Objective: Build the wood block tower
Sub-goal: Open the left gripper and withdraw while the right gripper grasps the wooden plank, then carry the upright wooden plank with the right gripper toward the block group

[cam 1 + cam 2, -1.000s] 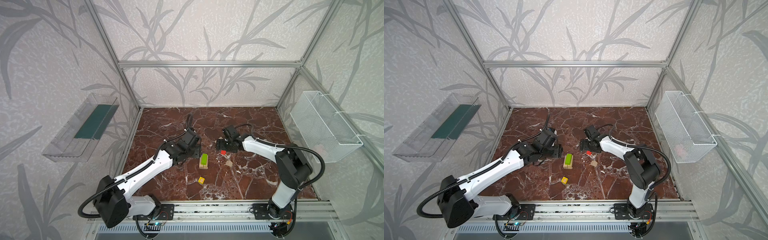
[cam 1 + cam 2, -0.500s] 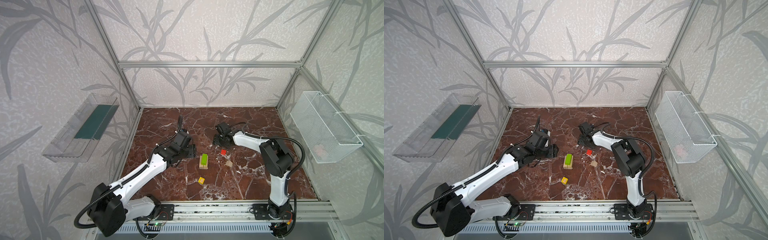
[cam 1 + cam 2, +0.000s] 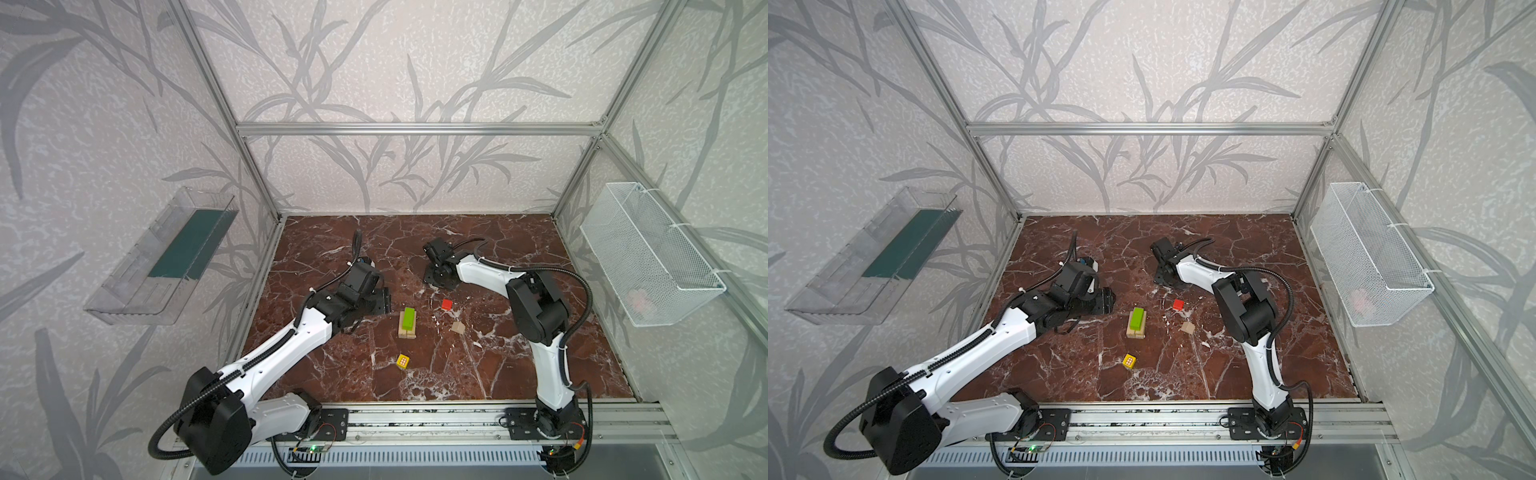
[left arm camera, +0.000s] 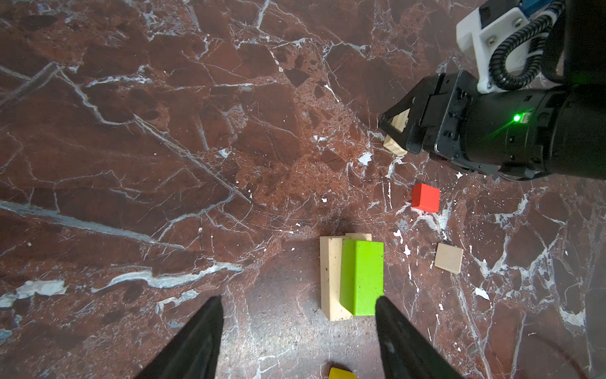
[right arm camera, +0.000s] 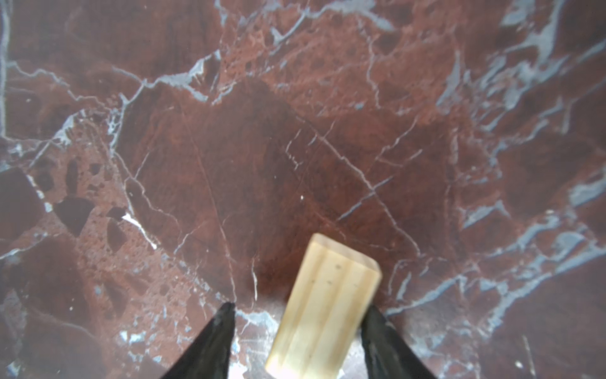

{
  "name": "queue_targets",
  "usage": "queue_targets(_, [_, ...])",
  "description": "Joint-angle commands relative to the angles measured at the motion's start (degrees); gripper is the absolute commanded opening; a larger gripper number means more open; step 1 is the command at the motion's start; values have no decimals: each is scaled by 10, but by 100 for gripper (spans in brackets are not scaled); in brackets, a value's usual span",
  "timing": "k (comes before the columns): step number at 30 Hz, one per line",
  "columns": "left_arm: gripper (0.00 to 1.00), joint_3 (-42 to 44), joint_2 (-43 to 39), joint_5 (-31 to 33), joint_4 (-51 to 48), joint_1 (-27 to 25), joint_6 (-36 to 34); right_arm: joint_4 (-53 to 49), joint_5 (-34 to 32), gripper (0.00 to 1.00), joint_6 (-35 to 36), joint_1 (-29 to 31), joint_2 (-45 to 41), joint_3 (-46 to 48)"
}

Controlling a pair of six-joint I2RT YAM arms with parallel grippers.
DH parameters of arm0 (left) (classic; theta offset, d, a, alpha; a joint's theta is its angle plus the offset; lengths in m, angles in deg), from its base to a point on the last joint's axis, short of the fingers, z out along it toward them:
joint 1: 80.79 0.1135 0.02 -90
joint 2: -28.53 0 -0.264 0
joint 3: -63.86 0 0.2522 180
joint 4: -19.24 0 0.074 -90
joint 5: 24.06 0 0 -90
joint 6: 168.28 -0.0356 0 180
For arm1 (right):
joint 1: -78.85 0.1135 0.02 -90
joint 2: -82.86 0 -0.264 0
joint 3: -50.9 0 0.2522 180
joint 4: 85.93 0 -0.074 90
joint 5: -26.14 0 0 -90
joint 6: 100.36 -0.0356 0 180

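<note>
Straddling a pale bar (image 5: 324, 305) on the desk (image 5: 295, 131), the right fingers (image 5: 383, 341) stand released, one side gapped, while the left fingers (image 4: 200, 334), spread and empty, hover just short of the green-topped tower (image 4: 360, 275).

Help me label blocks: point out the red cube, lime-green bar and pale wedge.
red cube (image 3: 446, 304): in a top view, top face.
lime-green bar (image 4: 368, 275): left wrist view, top face middle.
pale wedge (image 3: 1187, 328): in a top view, upper face.
</note>
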Motion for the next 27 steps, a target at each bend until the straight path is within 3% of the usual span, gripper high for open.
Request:
queue_targets(1, [72,8,-13,6,5,5,5,-60,-30,58,24,8,21,-38])
queue_targets(14, [74,12,-13,-3,6,9,7,-125,-50,42,68,12,40,-74])
queue_targets(27, [75,6,3,-10,6,10,9,-122,-27,40,91,12,64,-87])
